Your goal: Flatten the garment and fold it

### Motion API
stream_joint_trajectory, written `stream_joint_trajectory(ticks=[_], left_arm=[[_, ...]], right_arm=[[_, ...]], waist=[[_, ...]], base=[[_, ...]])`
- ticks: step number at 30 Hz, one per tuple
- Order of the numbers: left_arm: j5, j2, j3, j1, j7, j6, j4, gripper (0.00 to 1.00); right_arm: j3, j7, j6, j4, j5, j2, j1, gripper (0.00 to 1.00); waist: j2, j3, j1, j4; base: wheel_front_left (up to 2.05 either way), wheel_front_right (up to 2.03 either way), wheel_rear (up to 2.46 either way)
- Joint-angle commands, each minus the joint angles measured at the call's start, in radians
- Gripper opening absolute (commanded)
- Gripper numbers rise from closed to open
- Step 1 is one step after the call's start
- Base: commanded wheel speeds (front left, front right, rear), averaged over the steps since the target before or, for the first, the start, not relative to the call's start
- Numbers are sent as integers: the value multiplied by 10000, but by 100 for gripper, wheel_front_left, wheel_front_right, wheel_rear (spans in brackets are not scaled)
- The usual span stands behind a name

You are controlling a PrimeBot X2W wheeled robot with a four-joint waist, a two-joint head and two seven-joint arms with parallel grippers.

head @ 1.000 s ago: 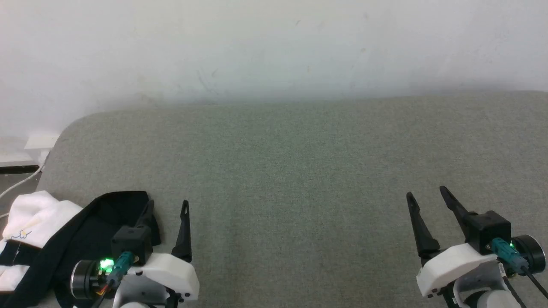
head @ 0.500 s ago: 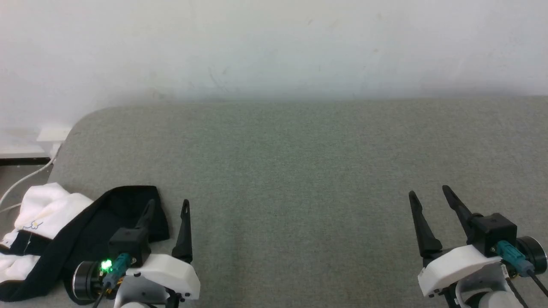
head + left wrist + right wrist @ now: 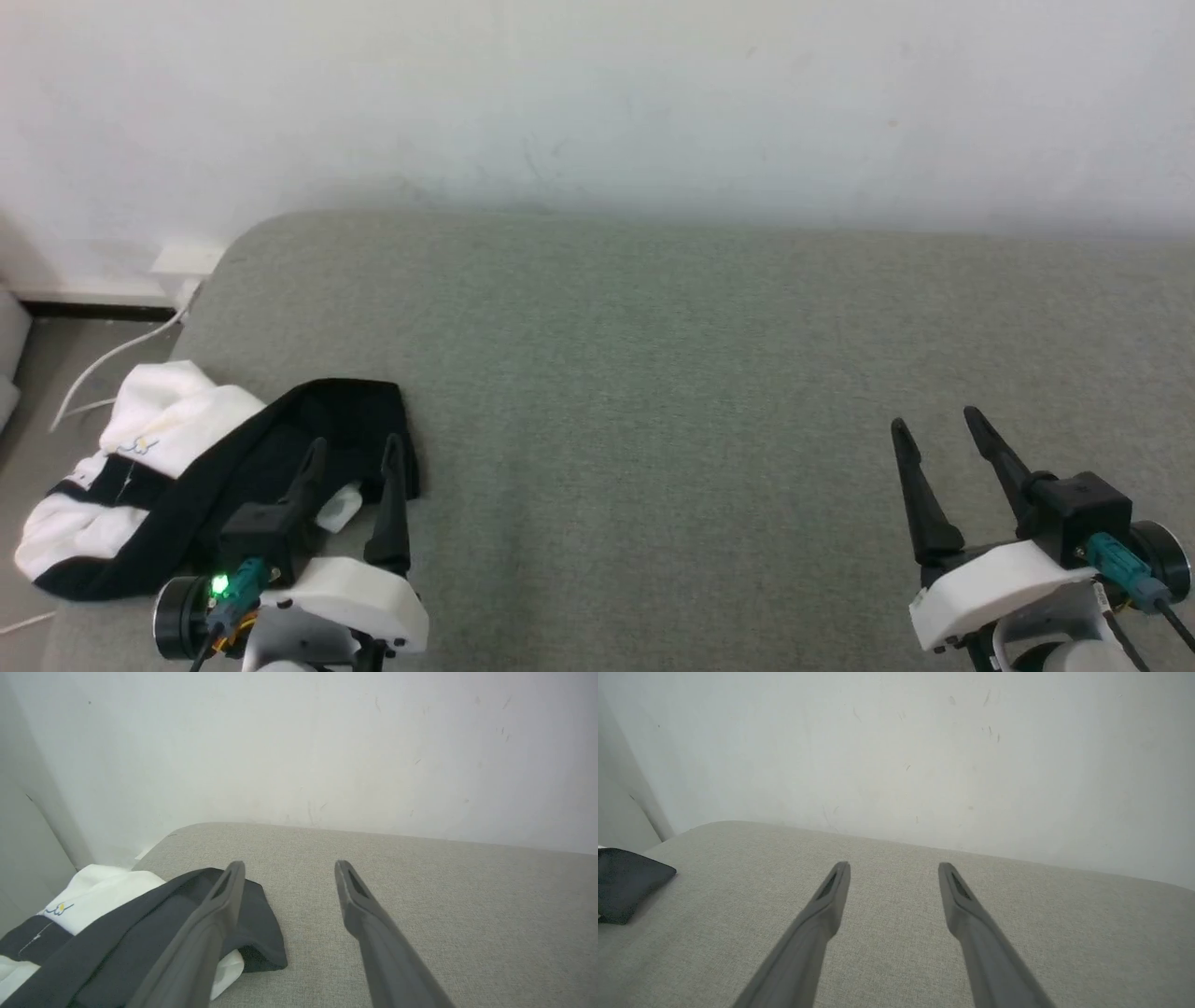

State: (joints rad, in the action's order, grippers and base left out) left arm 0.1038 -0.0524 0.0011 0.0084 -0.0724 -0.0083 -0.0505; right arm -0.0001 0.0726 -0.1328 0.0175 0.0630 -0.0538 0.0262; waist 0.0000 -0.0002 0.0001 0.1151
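Note:
The garment (image 3: 177, 439), white with black parts and a small cartoon print, lies crumpled at the left edge of the grey cushioned surface (image 3: 653, 373), partly hanging over that edge. My left gripper (image 3: 357, 448) hovers open above its black right end, nothing between the fingers. In the left wrist view the garment (image 3: 117, 905) lies under and left of the open left gripper (image 3: 287, 868). Far off at the lower right, my right gripper (image 3: 934, 422) stands open over bare cushion. The right wrist view shows a black corner of the garment (image 3: 626, 882) at its left edge and the open right gripper (image 3: 893, 868).
A white wall (image 3: 597, 93) backs the cushion. Left of the cushion are bare floor, a white cable (image 3: 112, 359) and a wall socket (image 3: 187, 257).
I have turned left, so more of the garment and floor shows. My left gripper now stands over the garment's black end. The right gripper keeps its pose.

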Motion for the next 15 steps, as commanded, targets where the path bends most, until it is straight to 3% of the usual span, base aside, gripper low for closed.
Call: stream_joint_trajectory(ticks=[1, 15], left_arm=[[97, 6, 74, -129, -147, -52, -75, 100], [444, 9, 303, -1, -440, -40, -223, 100]], right_arm=[[12, 114, 7, 34, 115, 13, 86, 100], [70, 364, 9, 70, 341, 17, 166, 100]], waist=[[0, -22, 0, 343], [0, 21, 0, 1598]], base=[[0, 0, 0], [0, 0, 0]])
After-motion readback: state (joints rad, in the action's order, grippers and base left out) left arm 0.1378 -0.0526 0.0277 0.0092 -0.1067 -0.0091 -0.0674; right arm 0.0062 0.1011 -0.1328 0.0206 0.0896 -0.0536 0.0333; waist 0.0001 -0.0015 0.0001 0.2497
